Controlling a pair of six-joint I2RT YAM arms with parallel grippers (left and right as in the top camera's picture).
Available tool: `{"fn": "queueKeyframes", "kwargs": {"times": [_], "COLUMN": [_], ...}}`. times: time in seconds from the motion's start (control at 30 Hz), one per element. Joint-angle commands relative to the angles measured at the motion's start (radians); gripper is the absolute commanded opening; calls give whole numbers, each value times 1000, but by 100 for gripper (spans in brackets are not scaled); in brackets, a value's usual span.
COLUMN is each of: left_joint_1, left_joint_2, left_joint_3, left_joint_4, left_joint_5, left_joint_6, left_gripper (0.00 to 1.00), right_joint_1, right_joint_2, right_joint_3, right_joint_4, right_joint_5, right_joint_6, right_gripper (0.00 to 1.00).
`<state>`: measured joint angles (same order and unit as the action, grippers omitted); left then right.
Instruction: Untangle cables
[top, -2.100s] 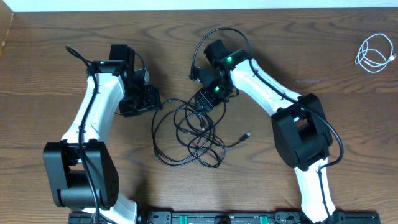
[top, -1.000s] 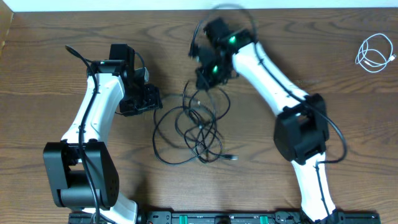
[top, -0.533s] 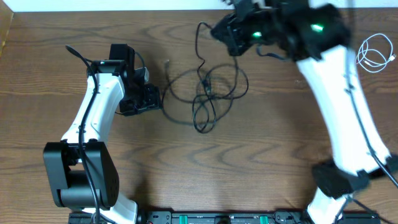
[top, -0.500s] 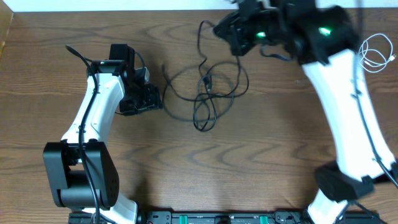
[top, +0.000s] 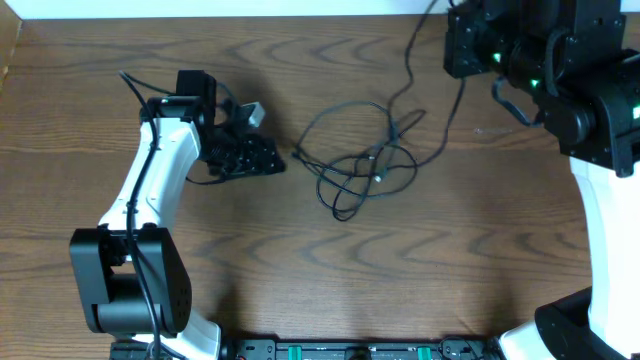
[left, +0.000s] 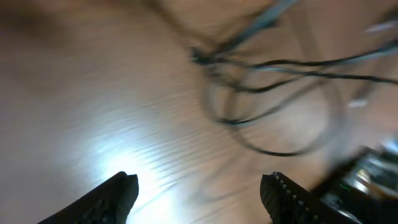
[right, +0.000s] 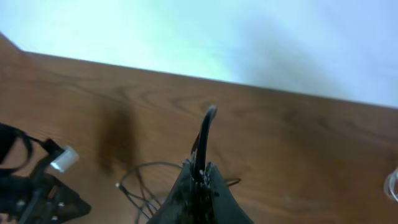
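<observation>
The black cable (top: 358, 165) lies in a loose tangle of loops on the middle of the wooden table (top: 320, 270). One strand rises from it toward the top edge. My right gripper (right: 200, 171) is shut on that strand, high above the table, and a bend of the cable sticks up past the fingertips. My left gripper (top: 276, 160) sits low, just left of the tangle. In the left wrist view the left gripper (left: 200, 188) is open and empty, with the black cable (left: 267, 106) blurred ahead of it. The white cable is hidden under the right arm (top: 560, 80) in the overhead view.
A white wall runs behind the table's far edge (right: 217, 78). A black rail (top: 360, 350) lines the near edge between the two arm bases. A pale loop (right: 393, 183) shows at the right edge of the right wrist view.
My right arm has lifted and swung right with the black cable in its grip, dragging the tangle right. My left gripper has shifted slightly right toward the tangle.
</observation>
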<state>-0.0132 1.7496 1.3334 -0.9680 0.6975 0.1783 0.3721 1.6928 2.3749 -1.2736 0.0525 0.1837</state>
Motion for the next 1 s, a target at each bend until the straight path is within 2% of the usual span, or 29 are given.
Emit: {"fn": "queueKeyframes", "kwargs": {"times": [0.0,0.13,0.33,0.53,0.6,0.67,0.77,0.9,0.97], "left_joint_1": [-17,-61,-188,-328,-365,-407,-456,-499,-509], "left_joint_2": [5,5,5,6,9,12,19,41,56], "left_joint_3": [-3,-3,-3,-3,-3,-3,-3,-3,-3], "left_joint_4": [29,75,146,287,340,387,428,508,544], "left_joint_5": [253,306,305,293,229,90,-56,-158,-160], "left_joint_6": [94,94,93,80,32,-35,-61,-61,-61], "left_gripper": [69,69,69,69,69,69,69,69,76], "right_joint_1": [-19,-42,-68,-72,-72,-72,-72,-72,-72], "right_joint_2": [7,11,11,11,11,11,11,11,11], "right_joint_3": [11,11,11,11,11,11,11,11,11], "right_joint_4": [-24,-40,-52,-68,-73,-78,-86,-99,-104], "right_joint_5": [53,-2,-53,-60,-59,-59,-59,-59,-59], "right_joint_6": [27,20,18,18,18,17,17,17,17], "right_gripper": [1,1,1,1,1,1,1,1,1]}}
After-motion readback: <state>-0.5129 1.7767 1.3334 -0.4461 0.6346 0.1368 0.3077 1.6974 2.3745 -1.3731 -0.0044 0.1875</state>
